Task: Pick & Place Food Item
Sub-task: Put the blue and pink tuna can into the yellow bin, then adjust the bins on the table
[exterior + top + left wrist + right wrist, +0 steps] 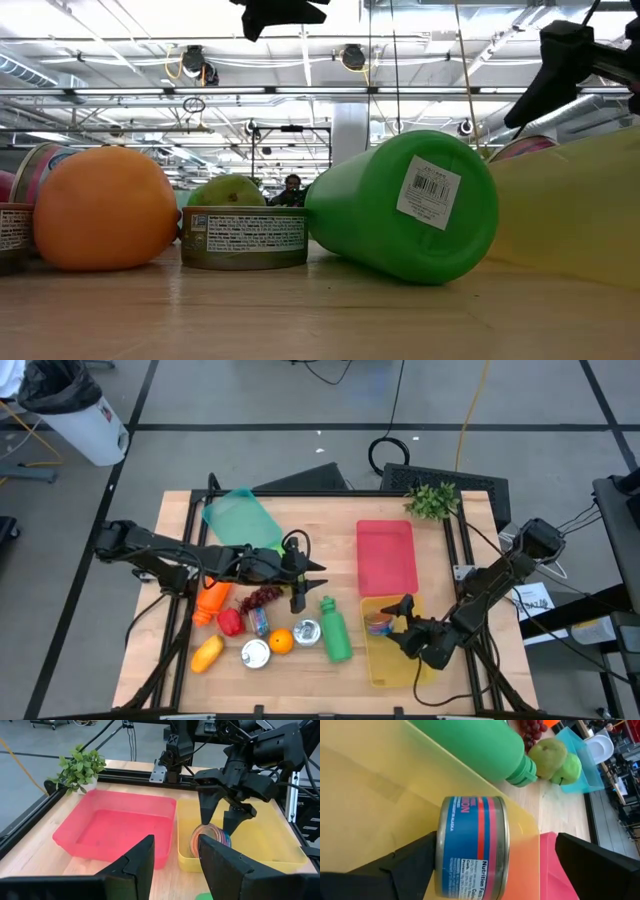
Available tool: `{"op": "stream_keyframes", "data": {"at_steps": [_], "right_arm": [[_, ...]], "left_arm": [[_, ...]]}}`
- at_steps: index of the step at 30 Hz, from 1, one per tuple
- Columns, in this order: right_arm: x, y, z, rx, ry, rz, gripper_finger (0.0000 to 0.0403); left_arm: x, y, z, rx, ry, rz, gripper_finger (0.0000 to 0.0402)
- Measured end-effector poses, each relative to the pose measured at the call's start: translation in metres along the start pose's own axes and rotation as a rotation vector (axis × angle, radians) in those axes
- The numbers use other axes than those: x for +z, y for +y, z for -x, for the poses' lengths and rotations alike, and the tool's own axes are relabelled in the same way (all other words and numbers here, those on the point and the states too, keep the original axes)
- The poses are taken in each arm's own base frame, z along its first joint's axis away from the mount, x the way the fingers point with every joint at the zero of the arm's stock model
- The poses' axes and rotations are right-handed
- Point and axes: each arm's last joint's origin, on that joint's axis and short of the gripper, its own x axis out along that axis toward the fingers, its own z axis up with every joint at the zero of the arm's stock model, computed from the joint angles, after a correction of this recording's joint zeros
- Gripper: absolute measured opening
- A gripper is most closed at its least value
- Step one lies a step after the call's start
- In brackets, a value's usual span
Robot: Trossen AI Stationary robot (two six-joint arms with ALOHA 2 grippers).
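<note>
A blue-and-red labelled can [470, 847] lies on its side in the yellow bin [395, 670], by the bin's wall nearest the red bin [386, 555]. My right gripper [497, 870] is open wide, slanting down into the yellow bin. Its fingers stand on either side of the can [210, 840], only one of them at a flat end. My left gripper [308, 585] hovers open over the table's middle, above the grapes [262, 597], with nothing between its fingers [145, 865]. My right gripper has one finger [410, 865] right beside the can's flat end [442, 855]. I cannot tell whether it touches. The other finger [600, 865] stands clear of the can. The can rests on the yellow bin's floor.
On the table's near left lie a green bottle [335, 630], an orange [281, 641], three tins [306, 631] [256, 653], a carrot [210, 600] and other food. A teal bin [240, 520] stands far left, a small plant [432, 500] far right.
</note>
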Motion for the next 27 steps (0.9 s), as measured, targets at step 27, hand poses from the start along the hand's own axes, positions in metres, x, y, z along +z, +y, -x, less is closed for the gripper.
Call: {"op": "stream_keyframes", "data": {"at_steps": [27], "right_arm": [[0.02,-0.02,0.037,-0.01,-0.214,-0.384,0.0376]], "left_arm": [[0.001,0.0,0.0,-0.002,-0.01,0.051,0.0182]]}}
